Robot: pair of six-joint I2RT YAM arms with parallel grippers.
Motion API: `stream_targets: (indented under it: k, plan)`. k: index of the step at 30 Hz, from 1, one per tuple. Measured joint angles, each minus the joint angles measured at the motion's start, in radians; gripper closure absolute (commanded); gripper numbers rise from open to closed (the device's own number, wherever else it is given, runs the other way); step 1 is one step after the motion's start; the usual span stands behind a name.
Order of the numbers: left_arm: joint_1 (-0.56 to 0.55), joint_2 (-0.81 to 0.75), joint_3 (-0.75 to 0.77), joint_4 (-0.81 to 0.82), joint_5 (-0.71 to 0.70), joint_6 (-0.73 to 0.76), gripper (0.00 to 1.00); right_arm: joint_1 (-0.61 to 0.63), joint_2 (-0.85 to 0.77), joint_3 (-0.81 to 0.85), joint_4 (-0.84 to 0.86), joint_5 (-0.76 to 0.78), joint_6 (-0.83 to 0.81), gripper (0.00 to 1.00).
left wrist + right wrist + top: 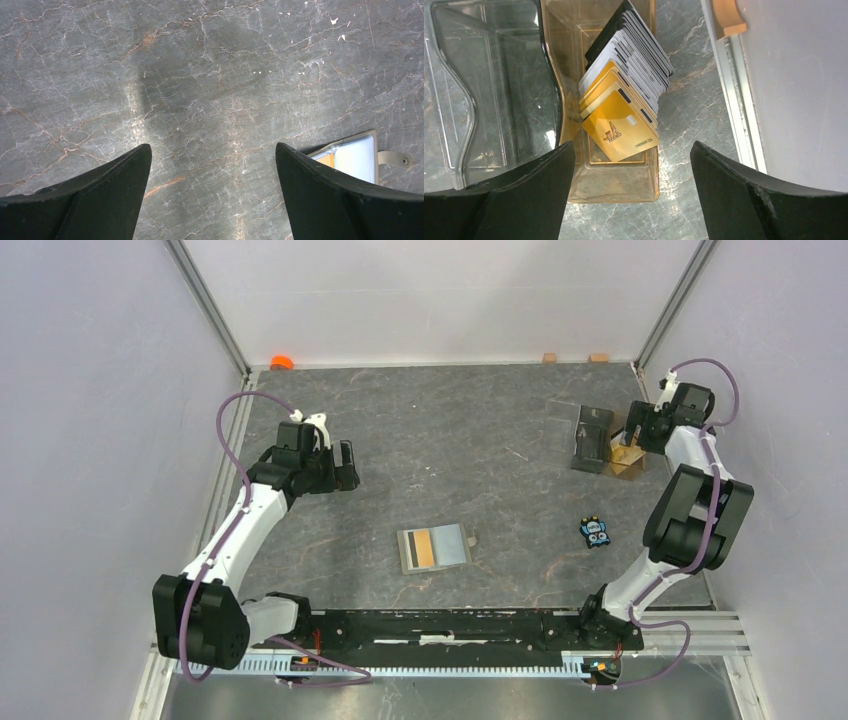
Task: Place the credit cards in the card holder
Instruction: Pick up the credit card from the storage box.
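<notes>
The card holder (452,544) lies open in the middle of the table, pale blue-grey inside, with an orange card (424,548) lying in it. Its corner (357,155) and tab show beside the right finger in the left wrist view. More credit cards (619,125), gold in front and white and black behind, stand slanted in an amber tray (614,187) at the far right (628,458). My right gripper (632,145) hangs open above that tray and touches nothing. My left gripper (213,146) is open over bare table, up and left of the card holder (345,465).
A clear plastic box (484,90) with a dark compartment (590,438) stands just left of the amber tray. A small blue toy (594,531) lies right of the card holder. The metal frame rail (734,100) and wall run close to the tray's right.
</notes>
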Motion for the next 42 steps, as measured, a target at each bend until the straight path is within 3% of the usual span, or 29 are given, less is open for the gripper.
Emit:
stream_targets:
  k: [25,42]
  plan:
    - [0.008,0.004,0.0,0.0,0.011,0.0,0.0,-0.077,0.171,0.079,-0.03,-0.171,0.057,0.38]
    - [0.008,0.004,0.0,0.0,0.031,0.0,0.0,-0.109,0.178,0.082,0.013,-0.209,0.098,0.52]
